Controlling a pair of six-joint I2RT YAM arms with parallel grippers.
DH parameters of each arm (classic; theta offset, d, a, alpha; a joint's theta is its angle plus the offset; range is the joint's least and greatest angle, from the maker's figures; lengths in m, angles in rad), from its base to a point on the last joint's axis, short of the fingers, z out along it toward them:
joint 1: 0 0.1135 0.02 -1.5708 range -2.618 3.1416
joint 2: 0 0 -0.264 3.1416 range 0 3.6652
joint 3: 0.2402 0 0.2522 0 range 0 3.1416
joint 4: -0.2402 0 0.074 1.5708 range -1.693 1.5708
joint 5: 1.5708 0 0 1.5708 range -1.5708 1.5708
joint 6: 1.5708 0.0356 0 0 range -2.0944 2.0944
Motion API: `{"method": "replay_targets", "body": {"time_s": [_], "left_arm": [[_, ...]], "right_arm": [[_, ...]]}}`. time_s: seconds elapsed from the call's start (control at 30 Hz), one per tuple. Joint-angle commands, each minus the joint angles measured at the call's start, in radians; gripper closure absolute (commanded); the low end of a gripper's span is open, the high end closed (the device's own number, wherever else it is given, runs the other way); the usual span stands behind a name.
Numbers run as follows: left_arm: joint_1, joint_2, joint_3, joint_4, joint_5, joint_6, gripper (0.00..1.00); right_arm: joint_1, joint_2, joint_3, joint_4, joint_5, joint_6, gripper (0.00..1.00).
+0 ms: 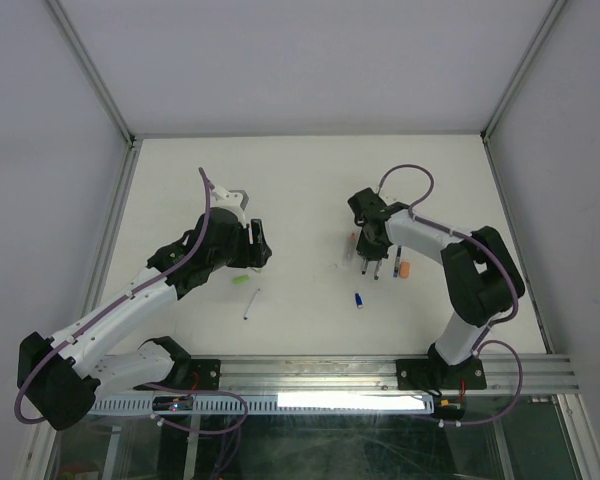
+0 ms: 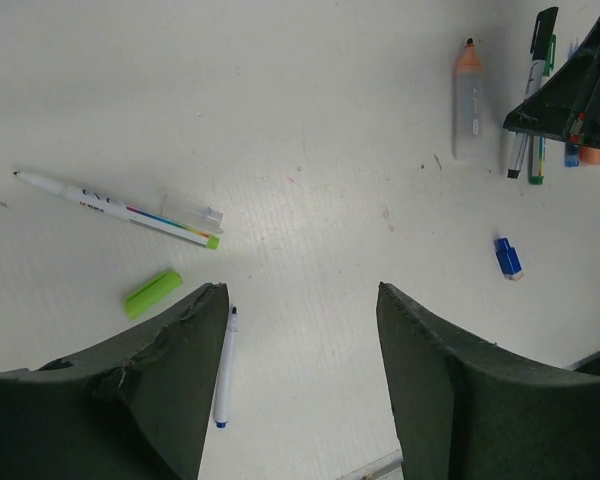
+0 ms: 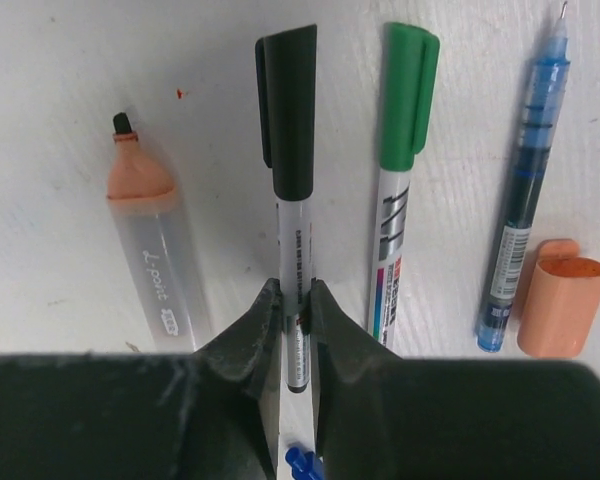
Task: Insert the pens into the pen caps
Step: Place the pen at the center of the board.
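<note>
Two arms: both are reaching out over the table (image 1: 310, 170), one on each half, with open surface lying between them
Left gripper (image 2: 300, 385): is hovering well up with its jaws part open, holding nothing
Left cluster: a striped pen (image 2: 110, 207) is lying furthest out, the green cap (image 2: 152, 293) is sitting loose just beside the left finger, and an uncapped white pen (image 2: 224, 370) is lying just inside that finger
Middle: the blue cap (image 1: 359, 299) is lying alone between the arms, nearer the right-hand row
Right gripper (image 3: 295, 305): is pinching tight on the barrel of the black-capped pen (image 3: 292, 110)
Right row: the orange highlighter (image 3: 155, 240) is lying bare-tipped on one side of that pen, the green-capped pen (image 3: 405, 110) on the other, then an uncapped blue pen (image 3: 525, 190) with the orange cap (image 3: 562, 300) just beside its lower end
Step in hand: black and green are looking finished, so I am reading this as the black one being set into the row
Next move: is calling for the right jaws to let go and lift straight up, neighbours lying close on both sides; the left jaws are looking placed to drop onto the white pen
Room and edges: bare table is stretching away to the far wall, while the metal rail (image 1: 380, 372) is bounding the near edge
</note>
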Motion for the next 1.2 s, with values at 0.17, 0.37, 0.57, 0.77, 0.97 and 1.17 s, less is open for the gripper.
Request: {"method": "replay_targets", "body": {"time_s": [0.17,0.37,0.57,0.77,0.97,1.17], "left_arm": [[0.013,0.0,0.013,0.043,-0.013,0.019,0.38],[0.017,0.004,0.014,0.042,-0.025,0.021,0.38],[0.023,0.009,0.014,0.04,-0.038,0.02,0.37],[0.026,0.032,0.016,0.023,-0.057,0.017,0.37],[0.025,0.075,0.025,-0.04,-0.109,-0.004,0.37],[0.039,0.148,0.049,-0.09,-0.219,-0.095,0.37]], "right_arm": [[-0.012,0.06,0.063,-0.03,0.025,0.0,0.83],[-0.012,0.047,0.056,-0.048,0.017,0.003,0.78],[-0.012,-0.031,0.051,-0.04,-0.021,-0.031,0.73],[-0.011,-0.182,0.041,-0.02,-0.081,-0.103,0.7],[-0.001,-0.35,-0.046,0.008,-0.12,-0.12,0.68],[0.018,-0.508,-0.156,0.044,-0.169,-0.095,0.67]]}}
